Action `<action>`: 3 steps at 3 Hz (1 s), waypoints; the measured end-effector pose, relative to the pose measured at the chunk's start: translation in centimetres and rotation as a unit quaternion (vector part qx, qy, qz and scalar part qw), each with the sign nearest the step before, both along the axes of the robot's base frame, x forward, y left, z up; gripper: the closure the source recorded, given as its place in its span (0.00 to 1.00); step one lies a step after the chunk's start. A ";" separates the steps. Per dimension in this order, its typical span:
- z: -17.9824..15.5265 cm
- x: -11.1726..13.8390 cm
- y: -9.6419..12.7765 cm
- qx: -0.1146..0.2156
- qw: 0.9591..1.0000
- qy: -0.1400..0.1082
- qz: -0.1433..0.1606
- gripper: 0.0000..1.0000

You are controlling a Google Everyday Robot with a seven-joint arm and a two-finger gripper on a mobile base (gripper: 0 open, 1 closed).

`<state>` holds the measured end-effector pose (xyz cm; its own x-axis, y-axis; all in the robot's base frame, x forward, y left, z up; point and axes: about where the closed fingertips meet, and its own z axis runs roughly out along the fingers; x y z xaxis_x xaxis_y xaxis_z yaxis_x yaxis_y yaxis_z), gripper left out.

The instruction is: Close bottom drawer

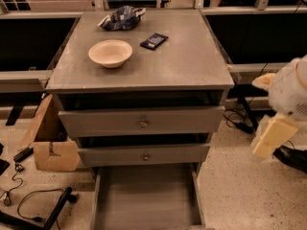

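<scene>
The grey cabinet (144, 63) stands in the middle of the camera view. Its bottom drawer (144, 198) is pulled far out toward me, showing a plain grey inside, and its front is cut off by the lower edge of the view. The middle drawer front (144, 155) and the top drawer front (142, 122) each stick out a little. My gripper (272, 134) hangs at the right edge, beside the cabinet about level with the top drawer in the view, apart from all the drawers and touching nothing.
On the cabinet top lie a cream bowl (110, 52), a dark phone-like device (154, 40) and a crumpled bag (121, 18). A cardboard box (50, 140) stands on the floor at the left, with cables (29, 202) near it. More cables (240, 119) lie at the right.
</scene>
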<state>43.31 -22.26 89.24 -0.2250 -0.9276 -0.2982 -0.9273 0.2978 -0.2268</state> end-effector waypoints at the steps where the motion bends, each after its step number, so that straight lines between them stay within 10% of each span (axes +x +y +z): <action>1: -8.3 -0.9 -1.2 0.034 0.999 0.015 -0.018 0.00; 3: -22.2 -2.3 -3.0 0.082 0.994 0.009 -0.071 0.00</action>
<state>40.98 -25.26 67.00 -0.3561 -0.8252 -0.4384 -0.8768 0.4573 -0.1487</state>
